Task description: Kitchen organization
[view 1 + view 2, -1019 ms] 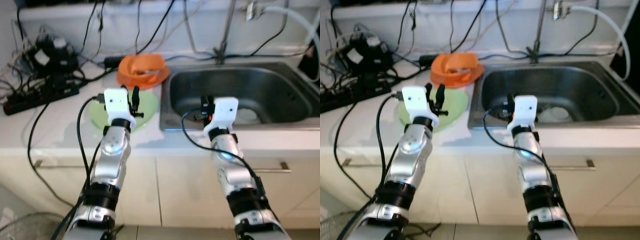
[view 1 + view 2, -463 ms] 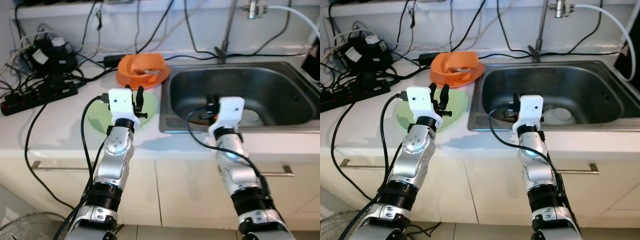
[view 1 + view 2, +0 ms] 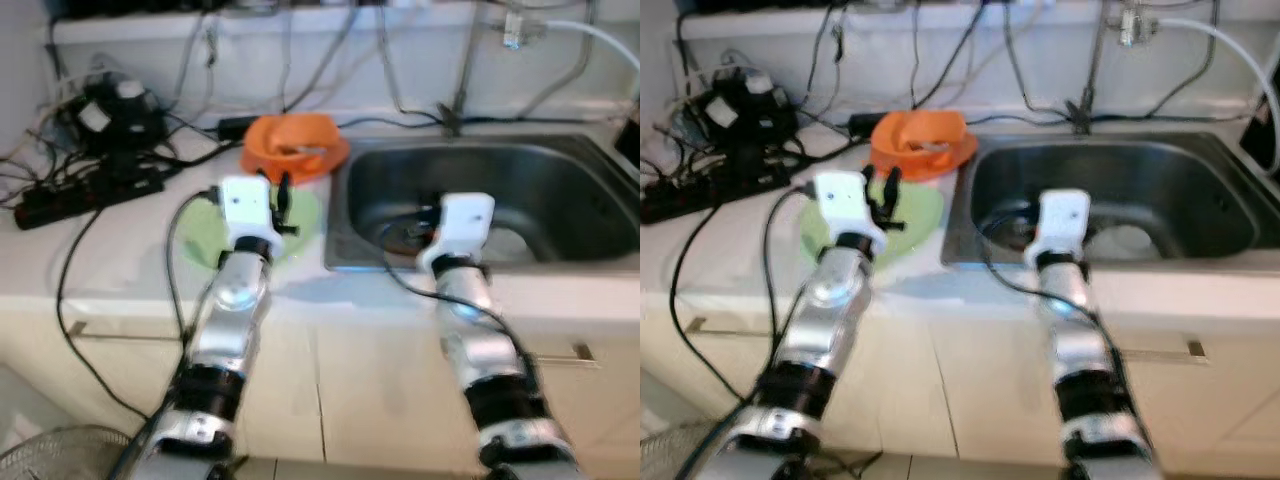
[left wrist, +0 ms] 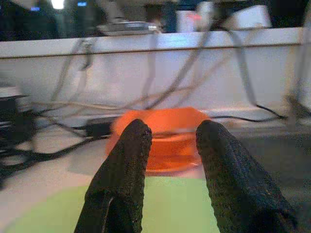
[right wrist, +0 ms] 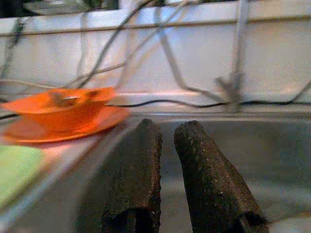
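Over the green plate (image 3: 205, 232) on the white bench (image 3: 110, 250), the left gripper (image 4: 170, 160) holds its fingers (image 4: 127, 165) apart with nothing between them. Just beyond stands the orange bowl (image 3: 296, 144), its contents blurred. Right of it, the right gripper (image 5: 167, 160) reaches over the sink's (image 3: 560, 180) near rim, fingers (image 5: 141, 165) a narrow gap apart, empty. Pale dishes (image 3: 1128, 240) in the basin are half hidden. Cables and a power strip (image 3: 85, 192) crowd the far left.
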### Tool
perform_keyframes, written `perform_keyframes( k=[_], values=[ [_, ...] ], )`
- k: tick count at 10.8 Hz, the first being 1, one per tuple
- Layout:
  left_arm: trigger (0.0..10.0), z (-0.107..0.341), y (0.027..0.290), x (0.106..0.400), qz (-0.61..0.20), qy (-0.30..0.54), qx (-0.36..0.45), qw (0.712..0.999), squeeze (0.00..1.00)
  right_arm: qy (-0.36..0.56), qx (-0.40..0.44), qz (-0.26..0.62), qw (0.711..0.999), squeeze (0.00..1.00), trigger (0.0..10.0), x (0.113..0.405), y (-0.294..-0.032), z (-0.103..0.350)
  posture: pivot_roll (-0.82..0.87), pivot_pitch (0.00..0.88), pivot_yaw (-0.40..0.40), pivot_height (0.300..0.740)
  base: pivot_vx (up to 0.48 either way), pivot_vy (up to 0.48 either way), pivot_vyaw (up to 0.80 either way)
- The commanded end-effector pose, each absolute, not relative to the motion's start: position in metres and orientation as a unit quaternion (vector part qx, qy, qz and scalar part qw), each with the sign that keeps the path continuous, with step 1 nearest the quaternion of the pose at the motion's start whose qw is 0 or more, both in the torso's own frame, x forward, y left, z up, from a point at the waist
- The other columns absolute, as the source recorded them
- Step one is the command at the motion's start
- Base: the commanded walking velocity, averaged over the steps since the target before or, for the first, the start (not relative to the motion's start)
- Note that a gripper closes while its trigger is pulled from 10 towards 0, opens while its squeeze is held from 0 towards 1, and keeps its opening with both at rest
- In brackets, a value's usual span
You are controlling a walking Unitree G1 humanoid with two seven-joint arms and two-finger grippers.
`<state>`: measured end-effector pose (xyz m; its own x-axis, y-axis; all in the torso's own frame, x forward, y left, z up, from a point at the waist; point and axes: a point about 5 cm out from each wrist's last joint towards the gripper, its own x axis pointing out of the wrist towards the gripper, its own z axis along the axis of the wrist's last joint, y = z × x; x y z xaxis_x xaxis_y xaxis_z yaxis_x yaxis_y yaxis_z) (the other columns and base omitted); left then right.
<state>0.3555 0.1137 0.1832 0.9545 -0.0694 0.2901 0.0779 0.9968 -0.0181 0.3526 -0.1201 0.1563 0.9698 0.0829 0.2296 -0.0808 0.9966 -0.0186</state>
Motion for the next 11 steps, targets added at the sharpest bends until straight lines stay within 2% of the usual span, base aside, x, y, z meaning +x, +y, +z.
perform_keyframes(
  k=[1,3,8,10,11],
  values=[
    [10.0,0.186,0.112,0.356,-0.037,-0.152,-0.012,0.988,0.00,-0.122,-0.005,0.038,0.992,0.00,10.0,0.354,-0.123,0.161,0.04,0.000,0.085,0.740,0.311,0.000,0.00],
    [10.0,0.187,0.112,0.356,-0.038,-0.153,-0.011,0.987,0.00,-0.122,-0.004,0.038,0.992,0.00,10.0,0.354,-0.124,0.161,0.04,0.000,0.083,0.740,0.304,0.000,0.00],
    [10.0,0.190,0.116,0.352,-0.038,-0.165,-0.005,0.985,0.00,-0.122,-0.002,0.038,0.992,0.00,10.0,0.354,-0.123,0.161,0.05,0.000,0.085,0.740,0.000,0.000,0.00],
    [10.0,0.198,0.132,0.344,-0.042,-0.173,-0.018,0.984,0.00,-0.122,-0.001,0.036,0.992,0.00,10.0,0.353,-0.124,0.159,0.04,0.000,0.098,0.740,0.000,0.000,0.00],
    [10.0,0.201,0.151,0.336,-0.032,-0.171,-0.045,0.984,0.00,-0.120,0.001,0.036,0.992,0.00,10.0,0.352,-0.123,0.157,0.05,0.000,0.101,0.740,0.000,0.000,0.00]
  ],
)
